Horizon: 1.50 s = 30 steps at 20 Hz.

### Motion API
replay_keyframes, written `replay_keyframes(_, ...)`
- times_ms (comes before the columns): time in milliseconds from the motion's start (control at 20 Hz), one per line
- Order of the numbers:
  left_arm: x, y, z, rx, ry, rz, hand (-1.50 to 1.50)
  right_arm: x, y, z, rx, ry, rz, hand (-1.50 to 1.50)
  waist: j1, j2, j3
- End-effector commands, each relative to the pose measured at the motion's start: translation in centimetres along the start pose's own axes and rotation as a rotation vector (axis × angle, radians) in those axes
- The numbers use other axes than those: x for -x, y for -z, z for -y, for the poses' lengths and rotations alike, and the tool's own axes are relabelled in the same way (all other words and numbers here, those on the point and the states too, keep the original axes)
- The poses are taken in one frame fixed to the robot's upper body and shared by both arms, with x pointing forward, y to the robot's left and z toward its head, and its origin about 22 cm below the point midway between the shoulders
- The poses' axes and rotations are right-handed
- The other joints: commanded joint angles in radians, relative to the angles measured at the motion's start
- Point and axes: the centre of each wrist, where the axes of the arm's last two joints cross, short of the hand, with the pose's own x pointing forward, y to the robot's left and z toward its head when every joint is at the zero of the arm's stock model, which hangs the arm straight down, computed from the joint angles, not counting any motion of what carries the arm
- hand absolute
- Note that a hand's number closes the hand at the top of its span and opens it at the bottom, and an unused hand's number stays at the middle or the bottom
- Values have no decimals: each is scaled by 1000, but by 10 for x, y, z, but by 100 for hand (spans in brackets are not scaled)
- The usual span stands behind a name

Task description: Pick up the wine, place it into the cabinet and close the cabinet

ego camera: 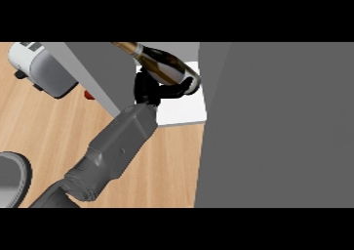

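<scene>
Left hand (154, 90) curled round wine (164, 63) — grey cabinet door (276, 127) beside, toaster (43, 68) left.

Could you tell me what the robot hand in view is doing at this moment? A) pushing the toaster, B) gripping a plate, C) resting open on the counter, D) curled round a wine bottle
D: the robot hand has its black fingers curled round the wine bottle, held up by the open cabinet.

— What surface do we see below?
— A light wooden worktop (43, 127), evenly lit. A white-and-grey toaster (39, 68) stands at the upper left.
— And lower left?
— A grey round pan (7, 178), partly cut off.
</scene>
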Motion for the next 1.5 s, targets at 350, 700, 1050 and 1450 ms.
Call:
replay_keyframes(350, 27, -24, -15, 16, 1, -20, 150, 1, 7, -11, -37, 1, 8, -150, -28, 5, -1)
replay_keyframes(700, 10, -20, 13, -35, -66, 18, 150, 9, 6, -3, -39, 0, -5, -150, -46, 6, 0)
replay_keyframes(1050, 12, -21, 12, -91, -95, 41, -150, 13, 11, -7, -28, 27, 4, -150, -52, 13, 0)
replay_keyframes(1450, 6, -13, 19, -115, -6, 38, -150, 8, 4, -9, -36, 28, 5, -150, -44, 9, 0)
